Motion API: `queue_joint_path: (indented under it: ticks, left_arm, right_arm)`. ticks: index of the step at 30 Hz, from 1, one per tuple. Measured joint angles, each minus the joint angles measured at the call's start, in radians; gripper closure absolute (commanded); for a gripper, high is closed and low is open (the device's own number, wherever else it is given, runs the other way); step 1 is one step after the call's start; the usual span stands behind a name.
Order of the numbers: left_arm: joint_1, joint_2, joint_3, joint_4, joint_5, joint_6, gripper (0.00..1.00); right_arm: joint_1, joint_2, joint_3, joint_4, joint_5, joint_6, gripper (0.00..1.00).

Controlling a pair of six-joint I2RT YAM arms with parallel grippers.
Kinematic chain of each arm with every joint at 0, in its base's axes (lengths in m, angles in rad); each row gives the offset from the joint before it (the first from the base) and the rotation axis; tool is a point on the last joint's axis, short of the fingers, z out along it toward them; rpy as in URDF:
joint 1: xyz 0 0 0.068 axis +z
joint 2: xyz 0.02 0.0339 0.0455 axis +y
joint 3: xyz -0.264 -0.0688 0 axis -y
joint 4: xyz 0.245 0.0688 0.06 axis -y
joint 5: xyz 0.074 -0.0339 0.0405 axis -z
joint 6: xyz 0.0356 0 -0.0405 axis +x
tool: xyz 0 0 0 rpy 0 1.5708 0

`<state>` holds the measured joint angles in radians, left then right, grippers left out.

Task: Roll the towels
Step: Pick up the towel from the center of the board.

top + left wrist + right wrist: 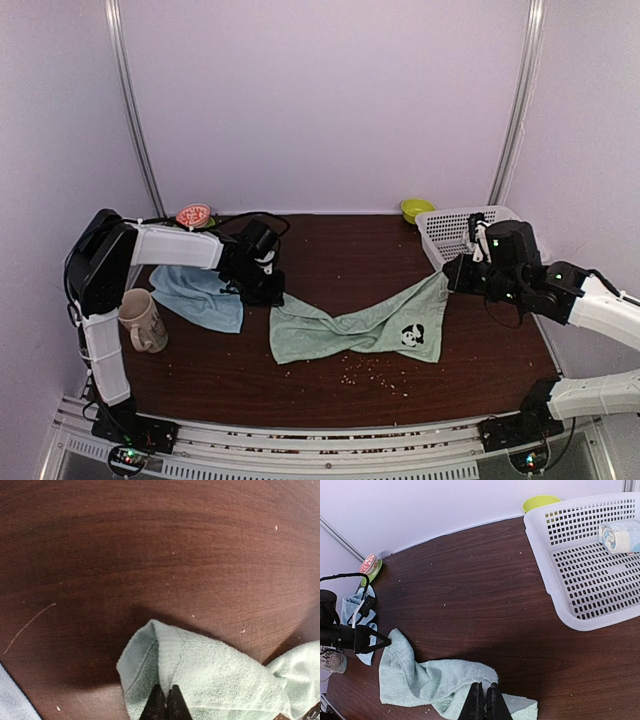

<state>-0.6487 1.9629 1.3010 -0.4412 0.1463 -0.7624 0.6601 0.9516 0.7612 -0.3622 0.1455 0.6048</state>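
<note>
Green towel [350,335] lies stretched across the brown table [340,250], with a small dark picture near its right end. The blue towel [200,295] lies by the mug [140,320] on the left.

From above, both arms reach in low from the sides. The left gripper [265,292] is pinched tight on the green towel's left corner. The right gripper [447,275] is pinched tight on its right corner and lifts it a bit.

Only the right wrist view shows a rolled cloth [620,535] inside the white basket [545,575]. The left wrist view shows just fingers [158,705], cloth and wood.
</note>
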Motion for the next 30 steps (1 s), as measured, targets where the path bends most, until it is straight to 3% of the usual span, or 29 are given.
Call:
queue_joint_path:
  ticks: [7,15,21,30]
  left_arm:
    - [0.0,-0.077,-0.029,-0.002,-0.008,0.001,1.0]
    - [-0.002,-0.603,-0.073,-0.003,-0.029,0.0,1.0]
    - [-0.021,-1.013,-0.231,0.006,-0.034,-0.041,1.0]
    - [-0.041,-1.244,-0.289,-0.148,-0.031,-0.094,1.0]
  right_arm:
    - [-0.004,-0.008,0.005,-0.013,0.001,-0.016,1.0]
    - [-0.011,-0.098,0.211,-0.085,-0.064,-0.162,1.0]
    - [-0.011,-0.221,0.257,-0.144,-0.167,-0.252,1.0]
    - [-0.011,-0.348,0.286,-0.233,-0.39,-0.291,1.0]
